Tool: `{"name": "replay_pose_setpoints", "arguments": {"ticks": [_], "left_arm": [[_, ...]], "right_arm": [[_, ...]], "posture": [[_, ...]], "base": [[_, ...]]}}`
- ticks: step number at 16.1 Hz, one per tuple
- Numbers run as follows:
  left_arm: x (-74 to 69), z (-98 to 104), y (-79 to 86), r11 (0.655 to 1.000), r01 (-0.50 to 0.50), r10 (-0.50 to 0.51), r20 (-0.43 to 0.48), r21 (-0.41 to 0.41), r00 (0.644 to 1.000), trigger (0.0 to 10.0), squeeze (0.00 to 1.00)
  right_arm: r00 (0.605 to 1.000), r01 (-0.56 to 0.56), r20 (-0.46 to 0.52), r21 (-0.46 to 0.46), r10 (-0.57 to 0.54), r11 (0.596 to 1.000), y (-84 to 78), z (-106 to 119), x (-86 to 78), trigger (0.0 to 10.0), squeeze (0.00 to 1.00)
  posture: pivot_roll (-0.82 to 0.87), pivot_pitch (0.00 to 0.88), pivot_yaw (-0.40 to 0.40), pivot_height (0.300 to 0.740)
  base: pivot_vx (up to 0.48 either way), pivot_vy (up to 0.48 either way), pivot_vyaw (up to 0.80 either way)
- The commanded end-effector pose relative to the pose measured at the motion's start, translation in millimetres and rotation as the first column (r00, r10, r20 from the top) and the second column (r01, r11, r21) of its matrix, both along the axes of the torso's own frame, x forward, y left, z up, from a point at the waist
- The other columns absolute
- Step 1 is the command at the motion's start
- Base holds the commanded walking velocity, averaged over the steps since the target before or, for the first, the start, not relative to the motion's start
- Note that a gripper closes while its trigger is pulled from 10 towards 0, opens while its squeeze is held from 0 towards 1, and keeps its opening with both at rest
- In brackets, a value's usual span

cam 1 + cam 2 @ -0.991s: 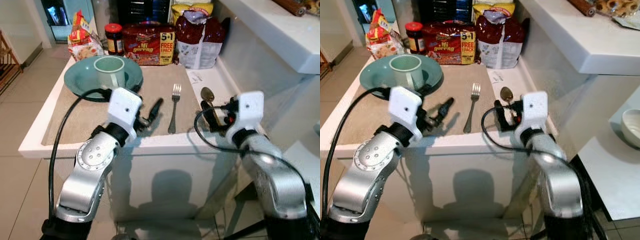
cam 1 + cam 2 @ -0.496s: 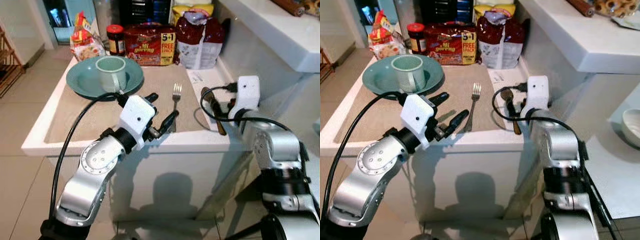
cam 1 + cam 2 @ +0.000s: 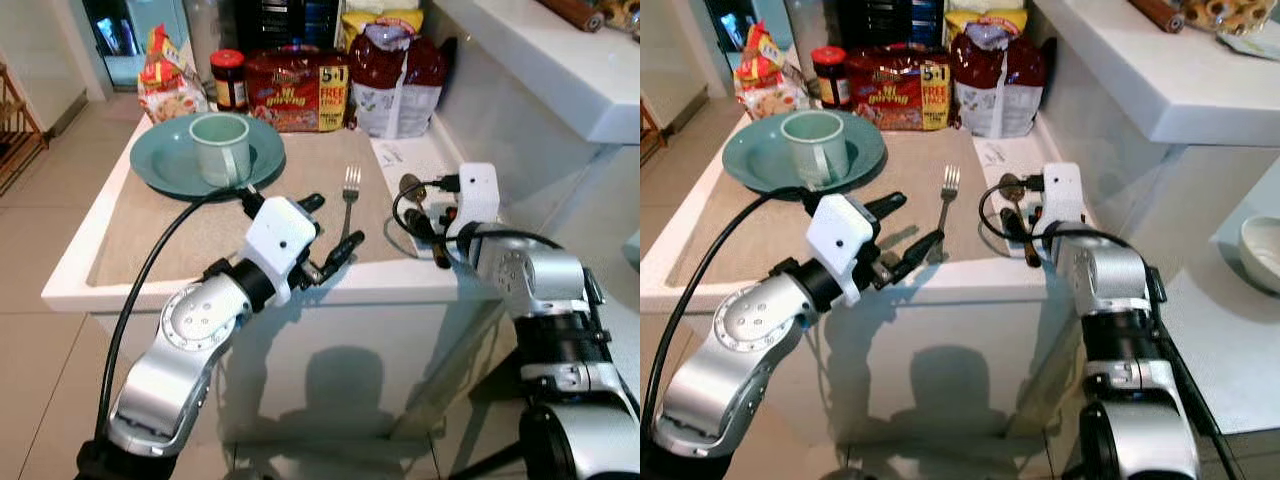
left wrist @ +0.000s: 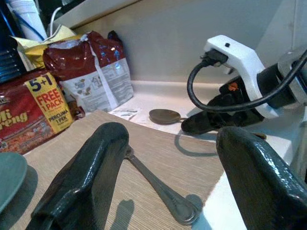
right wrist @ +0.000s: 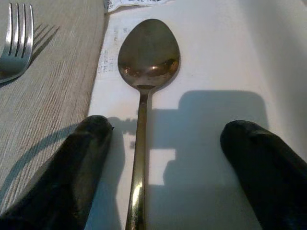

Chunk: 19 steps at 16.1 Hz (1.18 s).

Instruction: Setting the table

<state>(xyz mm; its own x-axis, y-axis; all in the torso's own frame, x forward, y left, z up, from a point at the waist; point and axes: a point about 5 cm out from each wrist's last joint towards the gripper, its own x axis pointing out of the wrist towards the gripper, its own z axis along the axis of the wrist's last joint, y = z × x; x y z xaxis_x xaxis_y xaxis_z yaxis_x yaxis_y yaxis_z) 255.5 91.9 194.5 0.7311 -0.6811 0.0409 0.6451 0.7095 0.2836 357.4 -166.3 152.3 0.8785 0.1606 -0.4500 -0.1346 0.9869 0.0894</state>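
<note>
Spoon (image 5: 146,67), bronze-toned, lying flat on the bare white counter (image 3: 80,285) just beside the right edge of the beige placemat (image 3: 190,215), bowl pointing toward the back wall. Right gripper (image 5: 184,167) set low over the handle, fingers spread wide; the handle runs between them nearer one finger (image 5: 72,172), and neither finger touches it.

Fork (image 3: 351,190), silver, lying on the placemat left of the spoon, tines toward the snack packs. Left gripper (image 3: 335,235) poised above the near end of the fork's handle, jaws parted, nothing between them; seen from its wrist, the handle end lies between the two fingers and below them.

Plate (image 3: 160,165), teal, at the placemat's far left corner, carrying a pale green mug (image 3: 220,147) standing upright.

Back row against the wall: red noodle multipack (image 3: 297,90), dark red bag (image 3: 398,82), red-lidded jar (image 3: 228,78), orange snack bag (image 3: 165,78).
</note>
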Motion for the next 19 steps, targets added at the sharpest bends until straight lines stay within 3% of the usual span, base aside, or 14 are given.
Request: {"name": "replay_pose_setpoints", "arguments": {"ticks": [1, 19], "left_arm": [[-3.0, 0.1, -1.9, 1.0, 0.023, -0.023, -0.008, 0.003, 1.0, 10.0, 0.0], [-4.3, -6.1, -5.4, 1.0, 0.025, -0.024, -0.033, 0.007, 0.999, 10.0, 0.0]], "right_arm": [[0.998, -0.003, -0.069, 0.004, 0.003, 1.0, -1.9, -11.2, -1.8, 0.0, 0.0], [0.997, -0.032, -0.076, 0.015, 0.033, 0.999, -2.0, -14.3, -6.9, 0.0, 0.0]], "posture": [[0.09, 0.0, -0.032, 0.74], [0.06, 0.008, -0.038, 0.74]], "base": [[0.0, 0.0, 0.0], [0.0, 0.0, 0.0]]}}
